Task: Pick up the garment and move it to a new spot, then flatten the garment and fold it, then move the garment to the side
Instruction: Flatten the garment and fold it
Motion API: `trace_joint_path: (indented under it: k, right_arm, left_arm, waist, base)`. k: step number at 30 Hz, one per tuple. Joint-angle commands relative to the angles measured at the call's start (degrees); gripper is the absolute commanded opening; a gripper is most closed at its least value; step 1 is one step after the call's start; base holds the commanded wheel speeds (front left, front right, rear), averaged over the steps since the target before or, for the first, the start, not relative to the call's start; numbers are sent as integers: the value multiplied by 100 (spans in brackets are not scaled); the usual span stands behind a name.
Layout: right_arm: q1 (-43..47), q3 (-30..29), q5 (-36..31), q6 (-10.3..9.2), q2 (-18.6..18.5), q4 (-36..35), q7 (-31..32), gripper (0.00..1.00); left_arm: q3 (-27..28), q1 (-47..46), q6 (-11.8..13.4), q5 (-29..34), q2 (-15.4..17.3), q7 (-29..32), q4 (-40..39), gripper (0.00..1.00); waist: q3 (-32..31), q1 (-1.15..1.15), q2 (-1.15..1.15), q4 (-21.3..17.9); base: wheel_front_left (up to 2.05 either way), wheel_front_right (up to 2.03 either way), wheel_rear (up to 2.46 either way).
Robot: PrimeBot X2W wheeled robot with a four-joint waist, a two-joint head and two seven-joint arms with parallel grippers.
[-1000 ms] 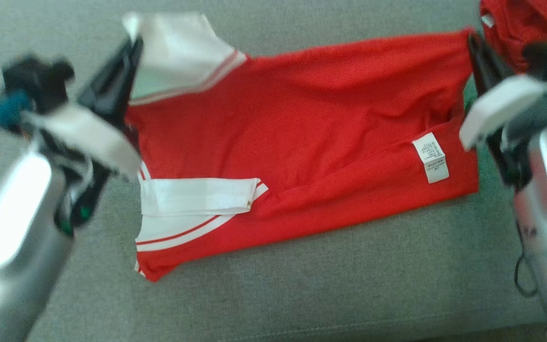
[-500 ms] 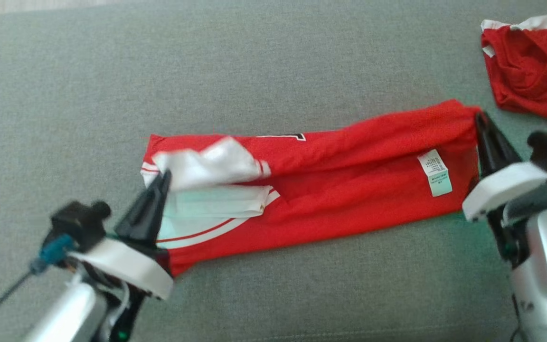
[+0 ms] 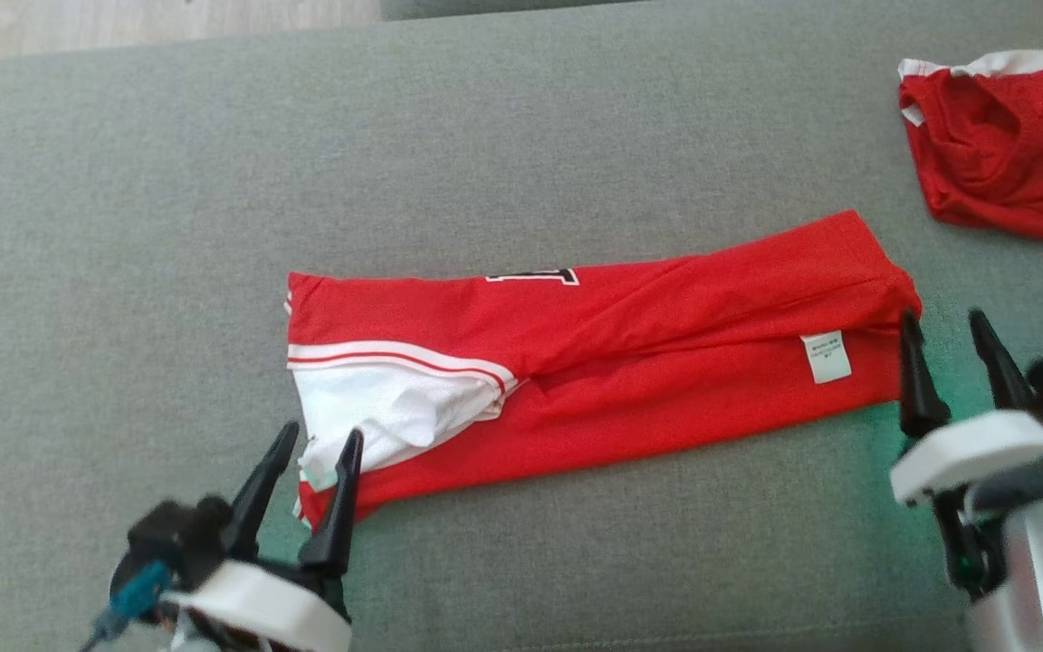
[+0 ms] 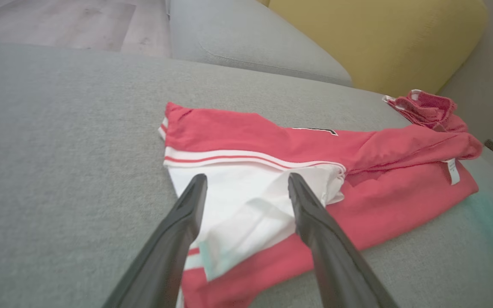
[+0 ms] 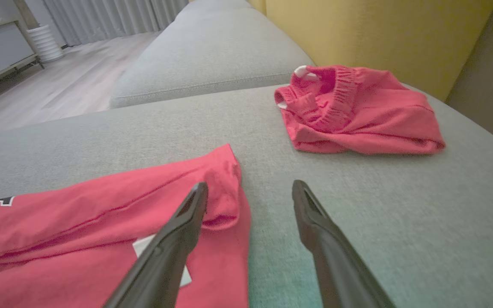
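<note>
The red garment [image 3: 630,362] with white trim lies folded into a long band across the grey sofa cushion [image 3: 521,145], a white label near its right end. My left gripper [image 3: 322,437] stands open at the band's white near-left corner, fingers apart with nothing between them; the left wrist view shows the garment [image 4: 272,141] lying flat past the fingers [image 4: 186,214]. My right gripper [image 3: 942,328] is open just off the band's right end. In the right wrist view its left finger [image 5: 186,218] overlaps the garment's edge [image 5: 101,201].
A second red garment [image 3: 1001,163] lies bunched at the far right of the cushion, also in the right wrist view as the bunched garment [image 5: 357,111]. A yellow backrest [image 4: 379,38] rises behind. Wooden floor [image 3: 123,23] shows past the cushion's far left edge.
Both grippers were shut on the garment's ends, folding its far edge toward me. They have since opened and let go, and the garment lies as a narrower band. The camera view shifted too.
</note>
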Motion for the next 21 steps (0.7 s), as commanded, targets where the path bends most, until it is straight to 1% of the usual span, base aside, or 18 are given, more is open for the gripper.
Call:
trace_joint_path:
  k: [1,3,4,6,9,13,17,21]
  right_arm:
    - [37,22,-3,37,-6,-209,-90,100]
    - [163,-156,-1,37,53,-263,-119,100]
    - [250,-293,-3,37,86,-337,-100,100]
    - [290,-400,-7,37,109,-440,-43,100]
    - [287,-475,-32,37,144,-653,177,100]
    - [111,-455,-40,37,114,-751,551,100]
    - [-198,-418,-107,37,-5,-541,894,100]
    - [-487,-425,-142,37,-146,-45,1203,100]
  left_arm:
    - [272,-46,74,-5,45,-143,-139,100]
    - [351,78,192,-8,3,-310,-138,100]
    - [476,164,299,-40,-35,-464,-148,100]
    - [552,194,404,15,-32,-552,-155,100]
    - [665,189,591,99,-80,-649,-228,100]
    - [819,145,820,208,-169,-742,-324,100]
    - [916,154,935,280,-227,-794,-367,100]
    - [966,190,981,323,-201,-812,-362,100]
  waist:
    - [-33,0,0,24]
    - [-89,0,0,61]
    - [-140,0,0,97]
    - [-200,0,0,134]
    - [-277,0,0,188]
    - [-335,0,0,296]
    - [-337,0,0,426]
    - [-305,0,0,574]
  base:
    - [0,0,0]
    - [0,0,0]
    - [0,0,0]
    - [0,0,0]
    - [0,0,0]
    - [0,0,0]
    - [0,0,0]
    - [0,0,0]
